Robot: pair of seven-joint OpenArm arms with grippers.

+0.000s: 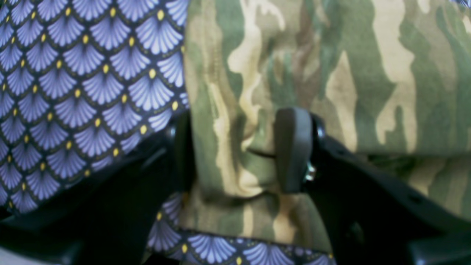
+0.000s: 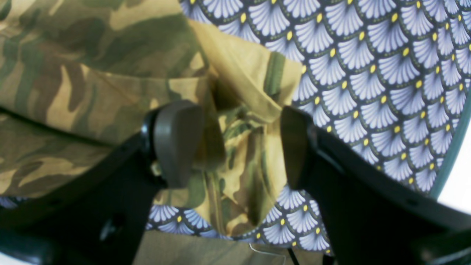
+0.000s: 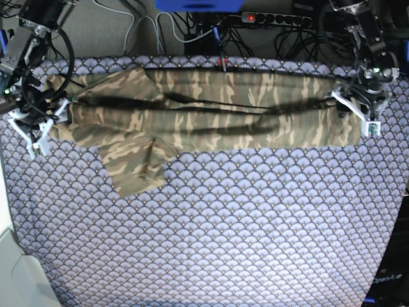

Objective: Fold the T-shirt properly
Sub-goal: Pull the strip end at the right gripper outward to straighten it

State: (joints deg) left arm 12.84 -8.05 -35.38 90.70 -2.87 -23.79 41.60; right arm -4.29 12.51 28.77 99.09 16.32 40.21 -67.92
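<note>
Overhead, scene: stretched across the far half of the purple-grey fan-scale cloth point(image 3: 255, 230), from one side to the other.
T-shirt point(image 3: 211, 118): lay as a long, narrow camouflage band, folded lengthwise in loose ridges, with one sleeve point(image 3: 134, 167) flopped toward the near side at the base view's left.
Left gripper point(image 1: 241, 147): sat at the band's end on the base view's right; jaws apart, straddling a raised ridge of camouflage fabric, one grey pad point(image 1: 292, 149) pressed against the cloth, the other finger dark and mostly hidden at the fabric's edge.
Left grip: could not be told as a firm pinch; fabric between the fingers, gap plainly wide.
Right gripper point(image 2: 235, 147): sat at the opposite end, base view's left; jaws apart around a bunched, crumpled wad of shirt, with a folded hem point(image 2: 257, 84) standing just above the gap.
Right pads: grey pad point(image 2: 176, 143) touched the bunch on one side; the other finger stood just beside it, contact unclear.
Background: power strip point(image 3: 281, 19) and tangled cables point(image 3: 166, 29) beyond the far edge.
Focus: both wrist views sharp on the fabric, gripper fingers blurred.
</note>
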